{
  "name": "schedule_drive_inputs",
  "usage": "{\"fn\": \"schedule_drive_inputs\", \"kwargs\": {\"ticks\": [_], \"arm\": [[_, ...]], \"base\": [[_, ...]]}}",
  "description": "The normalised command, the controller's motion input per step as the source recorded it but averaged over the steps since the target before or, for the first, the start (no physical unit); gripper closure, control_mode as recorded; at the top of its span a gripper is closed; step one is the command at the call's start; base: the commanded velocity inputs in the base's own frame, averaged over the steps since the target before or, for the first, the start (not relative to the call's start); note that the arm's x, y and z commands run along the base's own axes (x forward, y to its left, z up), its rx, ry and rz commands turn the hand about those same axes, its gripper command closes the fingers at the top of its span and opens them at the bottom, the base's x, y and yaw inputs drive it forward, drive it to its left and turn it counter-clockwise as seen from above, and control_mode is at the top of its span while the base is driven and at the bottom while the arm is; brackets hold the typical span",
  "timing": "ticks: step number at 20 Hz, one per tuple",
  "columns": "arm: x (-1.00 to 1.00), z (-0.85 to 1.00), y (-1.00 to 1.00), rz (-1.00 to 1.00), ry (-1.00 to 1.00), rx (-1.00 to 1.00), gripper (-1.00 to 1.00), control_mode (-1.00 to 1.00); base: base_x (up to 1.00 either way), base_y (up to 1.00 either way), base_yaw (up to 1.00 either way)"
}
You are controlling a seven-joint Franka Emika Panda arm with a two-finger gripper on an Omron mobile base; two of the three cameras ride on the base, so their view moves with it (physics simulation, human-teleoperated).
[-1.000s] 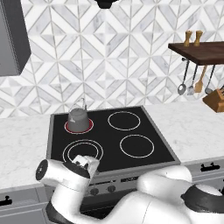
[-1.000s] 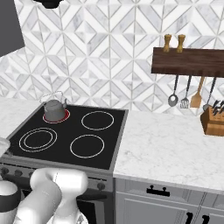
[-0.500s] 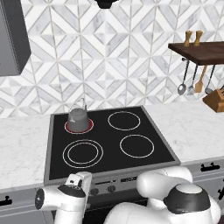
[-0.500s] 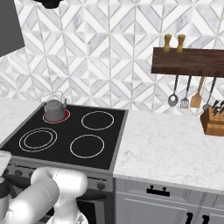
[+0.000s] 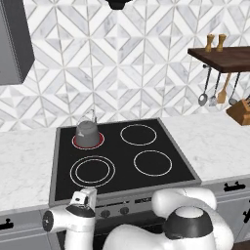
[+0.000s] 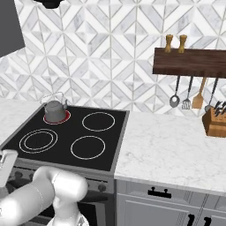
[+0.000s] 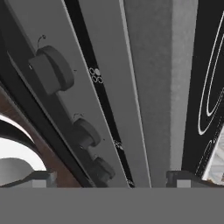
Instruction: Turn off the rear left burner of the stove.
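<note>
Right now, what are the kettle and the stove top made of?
The kettle looks like dull grey metal, plain and unpainted, though a render leaves that open. The stove top looks like smooth black glass, flat and dark with thin printed rings, inside a grey steel-looking frame.

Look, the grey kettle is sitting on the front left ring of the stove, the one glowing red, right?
Not quite. The kettle does sit on the ring glowing red, but that is the rear left burner of the stove, near the tiled wall, not the front left one. The left base view shows it clearly.
</note>
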Motion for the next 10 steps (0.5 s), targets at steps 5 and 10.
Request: {"fn": "schedule_drive_inputs", "kwargs": {"ticks": [5,10], "arm": [[-0.12,-0.2,0.46,0.02,0.0,-0.03,-1.0,-1.0],[-0.21,-0.29,0.19,0.04,-0.1,-0.02,-1.0,-1.0]], "base": [[0.0,0.0,0.0],[0.0,0.0,0.0]]}}
